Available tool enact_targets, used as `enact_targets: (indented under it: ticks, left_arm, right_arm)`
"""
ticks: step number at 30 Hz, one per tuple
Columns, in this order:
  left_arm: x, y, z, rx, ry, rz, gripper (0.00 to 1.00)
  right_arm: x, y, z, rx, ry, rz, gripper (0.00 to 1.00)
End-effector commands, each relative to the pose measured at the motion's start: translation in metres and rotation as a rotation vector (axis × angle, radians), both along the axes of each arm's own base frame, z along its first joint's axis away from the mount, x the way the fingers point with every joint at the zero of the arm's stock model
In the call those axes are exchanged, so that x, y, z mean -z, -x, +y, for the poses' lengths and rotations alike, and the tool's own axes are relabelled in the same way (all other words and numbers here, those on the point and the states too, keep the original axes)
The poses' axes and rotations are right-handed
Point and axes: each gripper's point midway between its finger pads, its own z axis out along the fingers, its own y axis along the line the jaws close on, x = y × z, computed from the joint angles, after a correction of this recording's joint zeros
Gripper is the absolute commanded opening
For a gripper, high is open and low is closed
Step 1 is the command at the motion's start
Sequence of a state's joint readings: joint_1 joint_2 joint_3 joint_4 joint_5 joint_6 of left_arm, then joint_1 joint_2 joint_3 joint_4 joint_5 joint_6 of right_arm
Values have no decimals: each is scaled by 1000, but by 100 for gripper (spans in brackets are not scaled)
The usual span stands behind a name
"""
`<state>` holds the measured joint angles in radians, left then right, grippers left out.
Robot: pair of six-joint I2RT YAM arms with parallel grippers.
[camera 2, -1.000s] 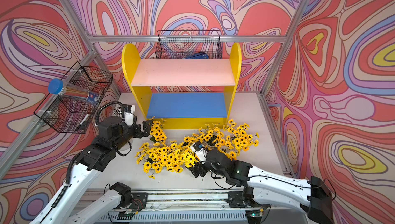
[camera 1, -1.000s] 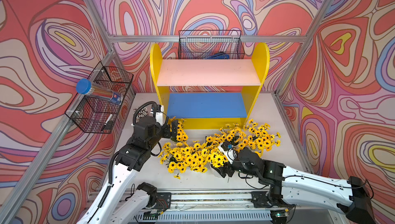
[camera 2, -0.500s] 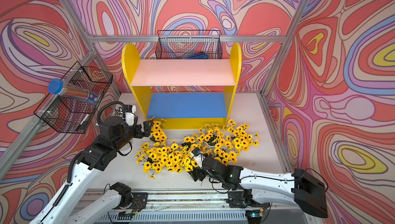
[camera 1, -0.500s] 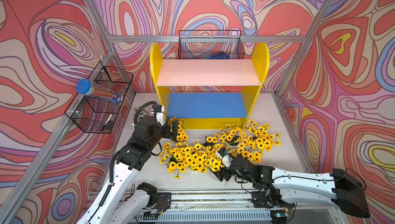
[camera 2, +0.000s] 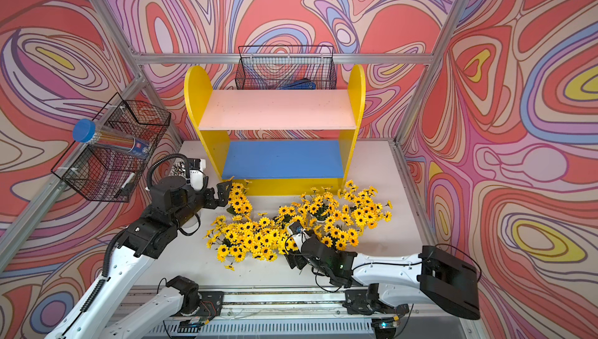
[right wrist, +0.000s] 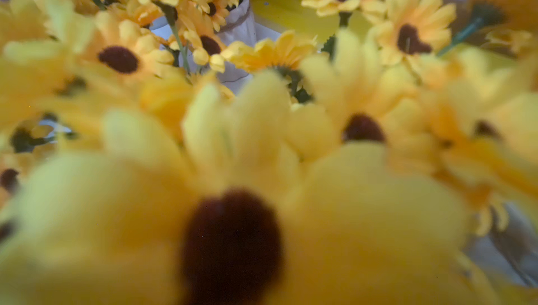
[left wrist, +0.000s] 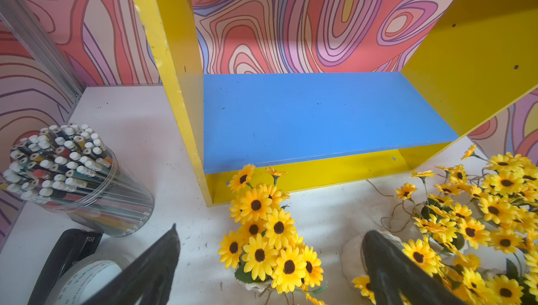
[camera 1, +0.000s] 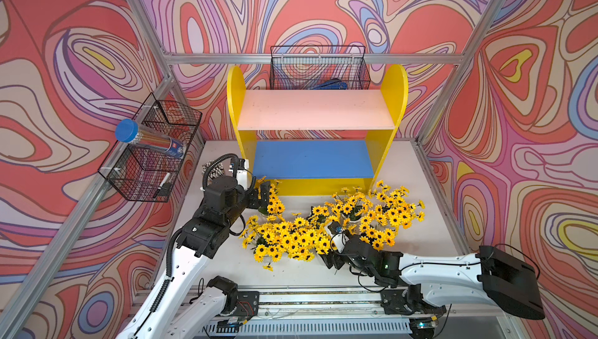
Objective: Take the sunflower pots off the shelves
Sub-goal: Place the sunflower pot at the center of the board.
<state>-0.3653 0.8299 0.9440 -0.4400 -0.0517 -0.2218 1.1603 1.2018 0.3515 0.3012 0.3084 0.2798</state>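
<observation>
Swirly walls (camera 1: 323, 7); sunflower pots (camera 1: 291, 240) on tabletop (camera 1: 433, 243).

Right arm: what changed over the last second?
The right arm folded inward, elbow swinging toward the middle. The right gripper stayed closed around a sunflower pot and lowered it at the near edge of the sunflower pots; nothing taken or released. The left gripper, other pots and shelves are unchanged.
</observation>
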Motion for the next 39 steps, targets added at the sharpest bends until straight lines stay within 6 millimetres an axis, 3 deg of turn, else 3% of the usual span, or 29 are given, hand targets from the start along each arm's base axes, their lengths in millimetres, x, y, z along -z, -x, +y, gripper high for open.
enact_targets:
  ticks: [1, 5, 10, 18, 22, 31, 35, 37, 39]
  left_arm:
    - [-4, 1, 1, -2, 19, -22, 99]
    - [-5, 2, 1, -1, 21, -25, 99]
    - [-6, 4, 2, -1, 20, -33, 99]
    - [-9, 5, 1, 11, 25, -40, 100]
    - [-11, 7, 0, 16, 32, -42, 100]
    - [-14, 11, -3, 40, 40, -51, 100]
    - [-16, 12, -3, 42, 42, -58, 100]
    - [-17, 12, -2, 41, 42, -63, 100]
    - [-17, 13, -1, 38, 38, -63, 100]
  right_arm:
    - [-7, -6, 9, 31, -49, -14, 55]
    - [-1, -4, 7, 52, -17, 9, 63]
    - [0, 9, 2, 57, -1, 54, 85]
    - [-10, 18, 3, 52, 21, 68, 98]
    - [-23, 19, 3, 63, 40, 94, 98]
    - [-72, 48, -31, 46, 100, 202, 98]
    - [-84, 68, -32, -34, 115, 245, 97]
    - [-86, 82, -26, -96, 105, 281, 88]
    - [-81, 101, -23, -159, 106, 330, 69]
